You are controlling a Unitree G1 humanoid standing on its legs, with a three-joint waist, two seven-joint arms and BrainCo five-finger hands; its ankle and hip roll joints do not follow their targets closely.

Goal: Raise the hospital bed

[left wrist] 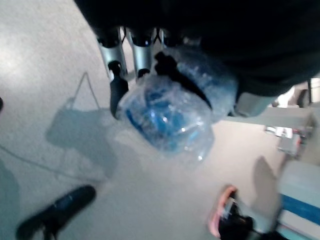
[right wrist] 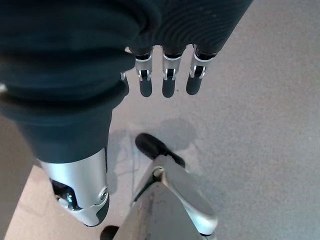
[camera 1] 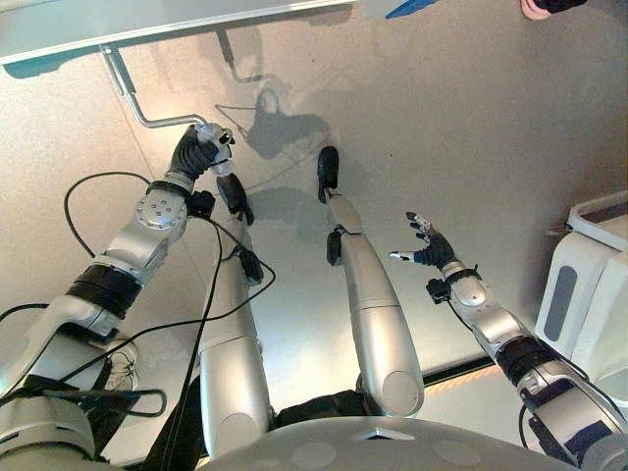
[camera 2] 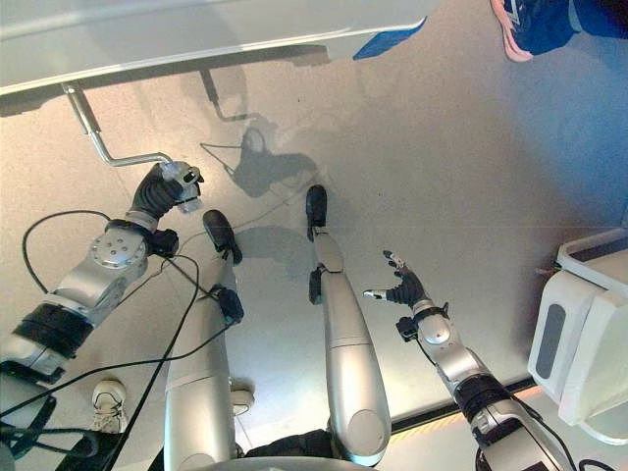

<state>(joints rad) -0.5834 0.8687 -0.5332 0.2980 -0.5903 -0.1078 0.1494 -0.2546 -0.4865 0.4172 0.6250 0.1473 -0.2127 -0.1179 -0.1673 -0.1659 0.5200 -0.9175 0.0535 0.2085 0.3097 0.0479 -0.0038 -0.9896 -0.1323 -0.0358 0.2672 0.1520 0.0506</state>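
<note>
Gripping crank handle [left wrist: 170,117]: left robot hand [camera 1: 199,149].

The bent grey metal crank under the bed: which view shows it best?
The left eye view: the bent grey metal crank shows from bed edge to left hand. The right eye view shows it similarly; the left wrist view shows its plastic-wrapped blue grip.

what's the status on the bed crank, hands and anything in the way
Left hand shut on the crank handle under the bed. Right hand open, idle over the floor. Person's shoe beyond the bed, not blocking.
</note>
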